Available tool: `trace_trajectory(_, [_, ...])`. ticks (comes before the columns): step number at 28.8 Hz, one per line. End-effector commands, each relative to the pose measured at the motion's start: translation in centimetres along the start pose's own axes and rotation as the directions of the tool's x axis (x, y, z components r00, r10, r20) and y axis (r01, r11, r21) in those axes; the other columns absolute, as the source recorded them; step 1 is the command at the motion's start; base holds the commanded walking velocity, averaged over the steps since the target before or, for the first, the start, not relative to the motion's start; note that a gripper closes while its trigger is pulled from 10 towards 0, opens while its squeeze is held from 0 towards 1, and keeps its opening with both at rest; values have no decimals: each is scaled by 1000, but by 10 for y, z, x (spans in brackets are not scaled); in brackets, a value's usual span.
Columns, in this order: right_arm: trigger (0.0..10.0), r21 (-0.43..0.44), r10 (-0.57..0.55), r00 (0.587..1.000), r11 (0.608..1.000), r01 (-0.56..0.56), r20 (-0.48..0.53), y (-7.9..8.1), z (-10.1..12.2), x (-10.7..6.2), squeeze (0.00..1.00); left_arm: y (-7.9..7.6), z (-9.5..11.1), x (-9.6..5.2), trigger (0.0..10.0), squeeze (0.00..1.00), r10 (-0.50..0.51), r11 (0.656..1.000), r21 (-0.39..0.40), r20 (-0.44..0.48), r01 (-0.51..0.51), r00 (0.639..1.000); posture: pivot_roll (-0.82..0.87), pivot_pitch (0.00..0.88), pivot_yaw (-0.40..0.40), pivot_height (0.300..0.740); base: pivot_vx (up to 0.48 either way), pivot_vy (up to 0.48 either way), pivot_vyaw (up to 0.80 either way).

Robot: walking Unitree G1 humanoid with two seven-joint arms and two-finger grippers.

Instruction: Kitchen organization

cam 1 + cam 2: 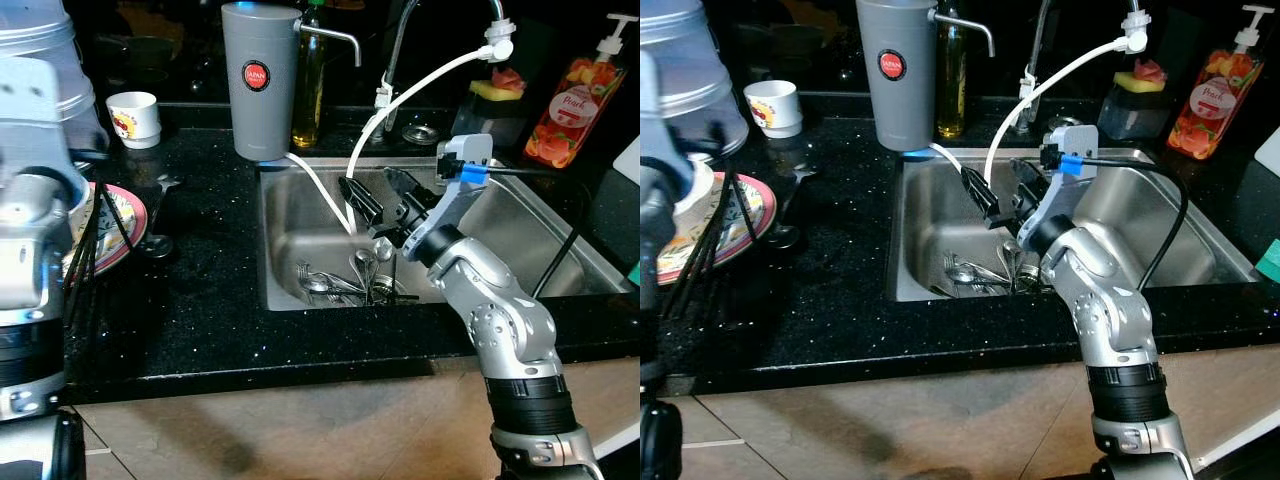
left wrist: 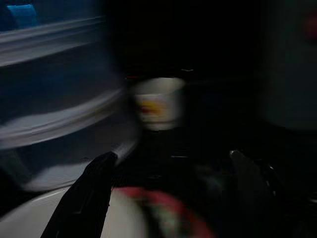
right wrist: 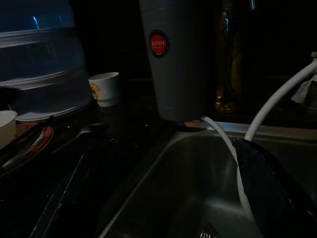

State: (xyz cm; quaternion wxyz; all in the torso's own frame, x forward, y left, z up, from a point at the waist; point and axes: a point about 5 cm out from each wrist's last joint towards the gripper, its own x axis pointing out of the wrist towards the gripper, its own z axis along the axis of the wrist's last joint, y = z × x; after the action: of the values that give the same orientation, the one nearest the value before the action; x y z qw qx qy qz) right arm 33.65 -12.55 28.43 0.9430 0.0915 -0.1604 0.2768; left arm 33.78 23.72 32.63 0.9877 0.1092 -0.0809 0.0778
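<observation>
Left wrist view: motion blur is smearing the white cup [image 2: 157, 102] and plate rim [image 2: 163, 218]. Cutlery pile [image 1: 350, 280] in the sink [image 1: 300, 215]: individual pieces too tangled to count. Soap bottle [image 1: 578, 100]: label text is reading too small.

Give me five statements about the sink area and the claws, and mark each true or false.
1. The right claw is over the sink. True.
2. The cutlery lies on the counter beside the plate. False: it lies in the bottom of the sink basin.
3. The grey water filter with the red round label stands on the counter behind the sink's left corner. True.
4. The small white cup sits inside the sink. False: it stands on the black counter, left of the water filter.
5. The right claw is clamped on a spoon. False: its fingers are spread, with nothing between them, above the cutlery.
</observation>
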Motion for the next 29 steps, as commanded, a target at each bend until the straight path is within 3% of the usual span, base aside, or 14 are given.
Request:
trace_trajectory(1, [10000,-1,-2,1000,1000,2,0,-1,2,1,0,-16,-6,-1,10000,0,-67,997,30,-20,68,998,-3,109,-50,740,0,0,0])
trace_trajectory(4, [10000,-5,-5,1000,1000,5,-1,-2,2,-1,0,-32,-14,-2,10000,0,-72,997,19,-81,73,994,-3,109,-50,740,0,0,0])
trace_trajectory(7, [10000,-7,-6,1000,1000,6,-1,-2,2,-1,0,-35,-17,-2,10000,0,-69,998,1,-101,70,992,-3,109,-50,740,0,0,0])
trace_trajectory(9, [10000,-9,-8,1000,1000,8,-7,-4,2,-2,0,-43,-30,-7,10000,0,-44,995,-93,-168,29,985,-8,116,-48,740,0,0,0])
trace_trajectory(10, [10000,-11,-8,1000,1000,8,-10,-4,1,-3,0,-47,-36,-11,10000,149,-42,993,-120,-186,20,982,-8,116,-48,740,0,0,0])
trace_trajectory(11, [10000,-11,-8,1000,1000,8,-10,-4,1,-3,0,-47,-36,-11,10000,149,-42,993,-120,-186,20,982,-8,116,-48,740,0,0,0])
trace_trajectory(12, [10000,-11,-9,1000,1000,8,-13,-5,0,-3,0,-51,-40,-14,10000,1000,-40,990,-138,-194,13,980,-8,116,-48,740,0,0,0])
trace_trajectory(15, [10000,-16,-2,1000,1000,2,-19,-5,-1,-3,0,-60,-44,-18,10000,1000,-59,986,-161,-191,28,980,-8,116,-48,740,0,0,0])
trace_trajectory(18, [10000,-28,5,1000,1000,-6,-25,-4,-2,-4,0,-80,-48,-25,10000,1000,-158,980,-148,-190,131,969,-6,119,-52,740,0,0,0])
trace_trajectory(19, [10000,-28,4,1000,1000,-5,-23,-4,-1,-4,0,-87,-49,-28,10000,278,-202,974,-145,-199,175,959,-6,119,-49,740,0,0,0])
trace_trajectory(20, [10000,-27,3,1000,1000,-4,-22,-5,-1,-4,0,-93,-49,-31,10000,0,-238,967,-143,-210,211,948,-6,119,-49,740,0,0,0])
trace_trajectory(23, [10000,-25,2,1000,1000,-3,-20,-5,-1,-4,0,-97,-50,-34,10000,0,-267,960,-145,-218,240,939,-6,119,-49,740,0,0,0])
trace_trajectory(27, [10000,-22,4,1000,1000,-4,-19,-4,-1,-5,0,-100,-52,-40,10000,0,-283,959,-89,-262,269,923,-6,117,-46,740,0,0,0])
trace_trajectory(29, [10000,-16,5,1000,1000,-5,-21,-4,-1,-5,0,-91,-55,-43,10000,0,-212,968,64,-299,241,931,-3,113,-45,740,0,0,0])
